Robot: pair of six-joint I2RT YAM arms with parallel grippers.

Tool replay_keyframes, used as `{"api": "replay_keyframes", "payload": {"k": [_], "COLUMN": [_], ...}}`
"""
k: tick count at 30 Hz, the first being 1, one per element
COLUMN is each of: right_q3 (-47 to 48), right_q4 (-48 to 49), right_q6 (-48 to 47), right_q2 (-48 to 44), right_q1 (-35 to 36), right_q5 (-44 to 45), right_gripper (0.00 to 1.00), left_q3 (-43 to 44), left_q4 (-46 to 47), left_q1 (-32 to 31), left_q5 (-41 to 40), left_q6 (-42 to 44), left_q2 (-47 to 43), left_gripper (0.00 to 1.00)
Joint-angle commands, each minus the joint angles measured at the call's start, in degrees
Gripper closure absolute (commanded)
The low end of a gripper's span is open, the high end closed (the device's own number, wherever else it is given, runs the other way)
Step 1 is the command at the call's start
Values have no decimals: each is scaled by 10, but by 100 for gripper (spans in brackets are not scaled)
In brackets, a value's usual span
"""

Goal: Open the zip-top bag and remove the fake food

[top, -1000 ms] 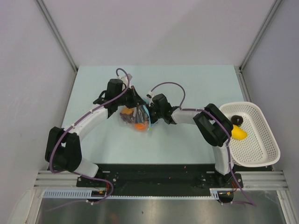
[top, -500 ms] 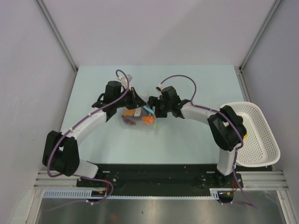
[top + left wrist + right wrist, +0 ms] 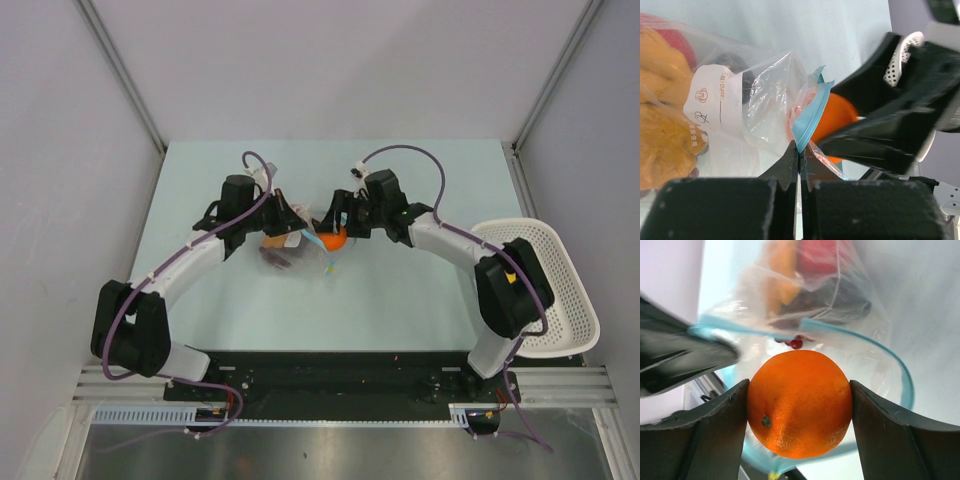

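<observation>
Zip-top bag [image 3: 765, 95] is pinched by its teal strip in the closed left gripper [image 3: 799, 151] — at its mouth an orange ball [image 3: 790, 385] is gripped by the wide-set right gripper [image 3: 799, 407].

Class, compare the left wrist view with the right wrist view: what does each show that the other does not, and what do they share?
Left wrist only: the left hand shut on the bag's teal strip, the bag's white label, part of the basket. Right wrist only: the right hand gripping the orange on both sides, the strip curving open in a loop. Both: the bag, strip, orange at the mouth, a red piece and a yellow piece inside, and the other hand as a dark shape.
</observation>
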Motion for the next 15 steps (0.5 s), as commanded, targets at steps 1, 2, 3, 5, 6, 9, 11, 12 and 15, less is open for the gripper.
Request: {"api": "replay_keyframes", "payload": {"k": [1, 2, 3, 5, 6, 9, 11, 12, 15], "right_q3": [29, 30, 30, 30, 30, 21, 3, -1, -28], "right_q4": [-57, -77, -114, -156, -200, -276, -304, -333, -399], "right_q6": [-4, -5, -10, -22, -42, -74, -90, -90, -76], "right_q2": [-108, -119, -129, -158, -168, -201, -231, -240, -278], "right_q1": [-42, -55, -80, -107, -131, -164, -201, -215, -291], "right_q5": [24, 31, 39, 50, 63, 103, 123, 143, 177], "right_gripper": [54, 55, 55, 55, 55, 54, 54, 54, 54], "left_q3": [16, 17, 21, 24, 26, 27, 26, 26, 28], "left_q4": [12, 12, 11, 8, 8, 14, 25, 29, 39], "left_q1": [8, 9, 9, 10, 10, 11, 11, 11, 11], "left_q5": [18, 18, 19, 21, 20, 25, 31, 33, 38], "left_q6": [15, 17, 19, 23, 24, 24, 19, 16, 11], "left_q2": [-1, 0, 2, 6, 8, 16, 25, 27, 35], "left_gripper": [100, 100, 100, 100, 100, 100, 100, 100, 100]}}
